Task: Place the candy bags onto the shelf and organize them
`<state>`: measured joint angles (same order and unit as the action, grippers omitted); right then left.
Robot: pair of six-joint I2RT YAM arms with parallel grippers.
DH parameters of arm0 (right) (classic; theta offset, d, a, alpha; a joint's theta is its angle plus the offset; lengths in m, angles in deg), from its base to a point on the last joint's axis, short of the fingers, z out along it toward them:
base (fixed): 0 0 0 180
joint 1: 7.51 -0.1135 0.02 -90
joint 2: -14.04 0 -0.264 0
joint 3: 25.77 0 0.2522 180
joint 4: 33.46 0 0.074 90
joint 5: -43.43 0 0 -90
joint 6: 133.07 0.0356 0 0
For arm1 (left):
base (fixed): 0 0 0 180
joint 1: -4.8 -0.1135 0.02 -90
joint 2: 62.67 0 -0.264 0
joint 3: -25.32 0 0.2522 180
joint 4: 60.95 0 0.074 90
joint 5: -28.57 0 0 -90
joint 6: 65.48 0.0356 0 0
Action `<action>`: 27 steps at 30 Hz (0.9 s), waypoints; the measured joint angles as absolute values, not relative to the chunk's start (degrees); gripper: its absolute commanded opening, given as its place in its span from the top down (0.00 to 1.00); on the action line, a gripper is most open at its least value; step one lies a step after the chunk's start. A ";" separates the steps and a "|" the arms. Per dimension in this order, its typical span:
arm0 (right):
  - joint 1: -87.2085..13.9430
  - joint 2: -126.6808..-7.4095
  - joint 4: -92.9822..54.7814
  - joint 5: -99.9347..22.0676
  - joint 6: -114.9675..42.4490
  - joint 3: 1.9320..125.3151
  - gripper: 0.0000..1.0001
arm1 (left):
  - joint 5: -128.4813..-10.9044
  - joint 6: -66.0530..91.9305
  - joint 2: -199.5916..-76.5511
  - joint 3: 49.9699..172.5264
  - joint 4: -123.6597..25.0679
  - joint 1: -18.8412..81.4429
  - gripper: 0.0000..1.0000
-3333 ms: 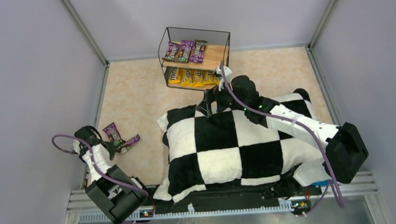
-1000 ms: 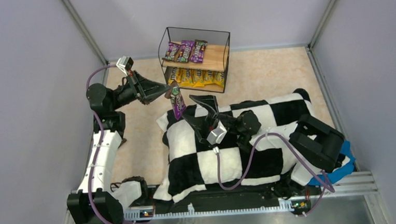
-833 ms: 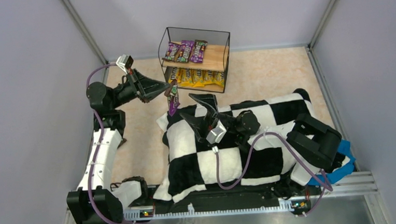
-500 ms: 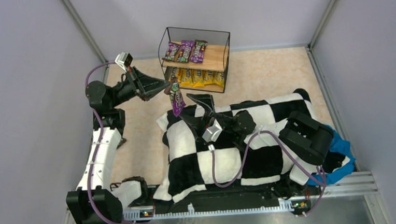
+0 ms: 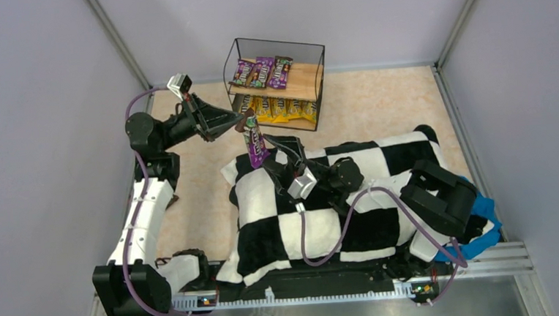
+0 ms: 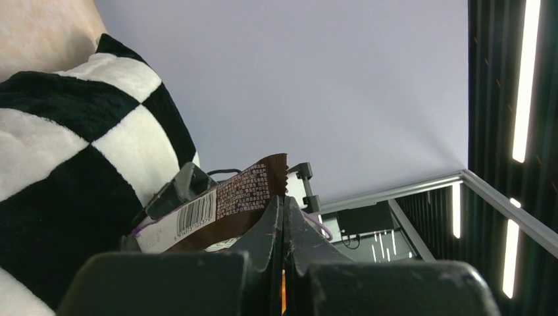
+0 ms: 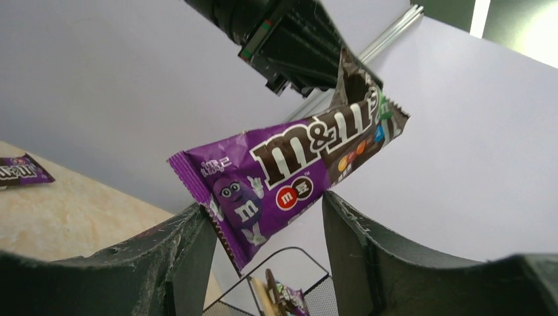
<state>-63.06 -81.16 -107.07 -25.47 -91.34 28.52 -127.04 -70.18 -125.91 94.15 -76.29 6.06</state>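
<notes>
Purple candy bag point(image 5: 254, 143) hangs pinched in the left claw point(image 5: 242, 123), with the right claw point(image 7: 263, 214) open around its lower end.

Five purple candy bags point(image 5: 260, 72), perhaps five yellow candy bags point(image 5: 277, 108), one shelf point(image 5: 307, 79), one checkered cushion point(image 5: 259, 240)

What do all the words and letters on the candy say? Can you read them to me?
"m&m's" in big white letters on the front of the held purple bag.
"m" on that bag's purple candy character.
Barcode and small print on that bag's back: too small to read.
Purple bags and yellow bags on the shelf: too small to read.
Loose purple bag: blurred, cut off.
</notes>
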 measured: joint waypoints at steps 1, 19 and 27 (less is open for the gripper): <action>-63.27 -80.59 -107.05 -25.58 -91.28 28.20 0.42 | -126.73 -70.33 -125.93 94.13 -76.32 6.06 1.00; -64.54 -75.13 -107.07 -27.48 -90.58 23.52 0.52 | -123.43 -73.11 -125.93 90.13 -76.32 6.06 1.00; -64.89 -72.49 -107.13 -27.50 -90.93 22.25 0.72 | -122.16 -73.11 -125.93 88.14 -75.66 6.06 1.00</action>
<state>-64.89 -72.49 -107.13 -27.50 -90.93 22.25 -122.16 -73.11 -125.93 88.14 -75.66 6.06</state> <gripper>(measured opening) 0.311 0.006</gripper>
